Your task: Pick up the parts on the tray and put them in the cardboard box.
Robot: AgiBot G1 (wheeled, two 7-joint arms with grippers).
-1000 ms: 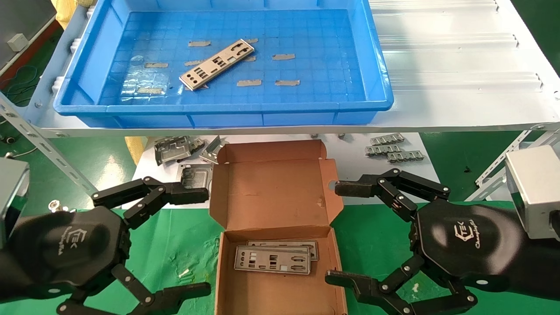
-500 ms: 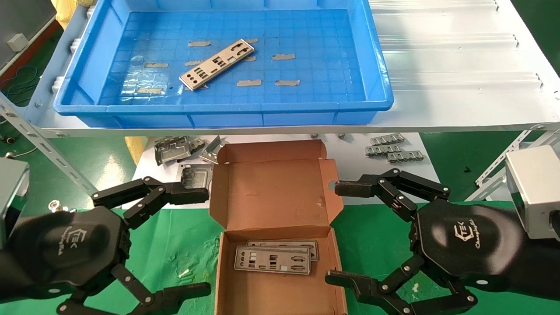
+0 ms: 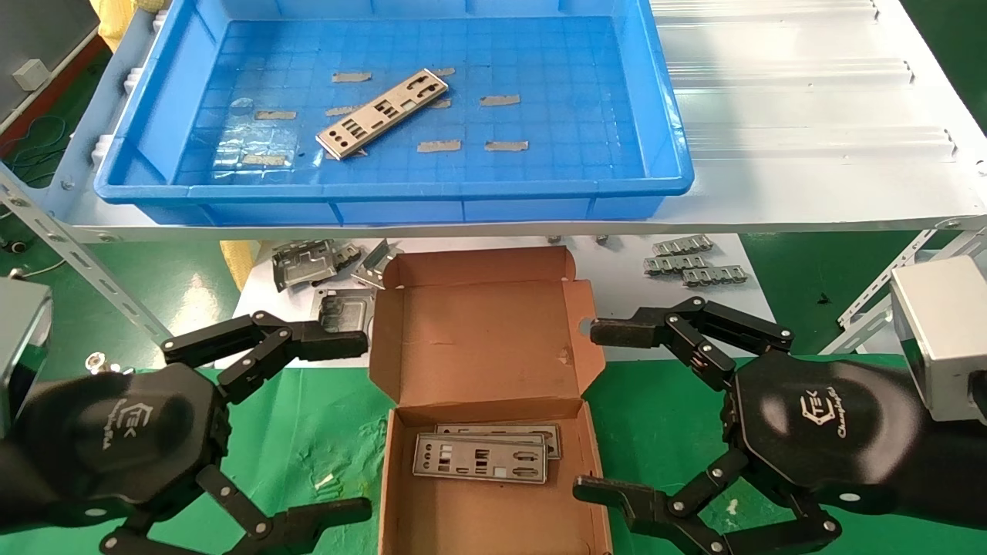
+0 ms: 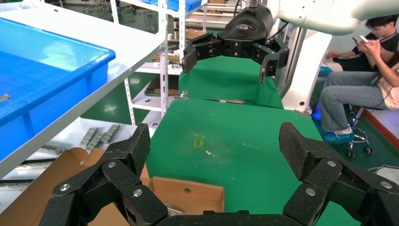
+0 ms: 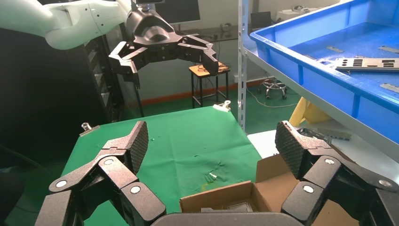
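Left gripper [image 3: 351, 422]: low at the box's 9 o'clock in the head view; fingers spread wide, empty, touching nothing; the upper fingertip [image 3: 339, 343] sits just beside the box's left lid flap; the left wrist view shows both pads [image 4: 139, 148] far apart over green cloth [image 4: 235, 141].

Right gripper [image 3: 601, 408]: at the box's 3 o'clock; equally wide open, grasping nothing; the upper fingertip [image 3: 613, 333] lies close to the right flap.

Cardboard box [image 3: 478, 324]: open between the two claws, lid tipped back toward 12 o'clock; three parts in the box [image 3: 482, 456] lie flat and overlapping on its floor.

Tray [image 3: 393, 196]: on the white shelf [image 3: 810, 139] at 12 o'clock from the box; one part on the tray [image 3: 383, 113] rests diagonally near centre, among grey tape scraps [image 3: 500, 100].

Brackets [image 3: 308, 264]: heaped at the box's 11 o'clock on the lower surface.

Ribbed strips [image 3: 694, 262]: grouped at the box's 1 o'clock.
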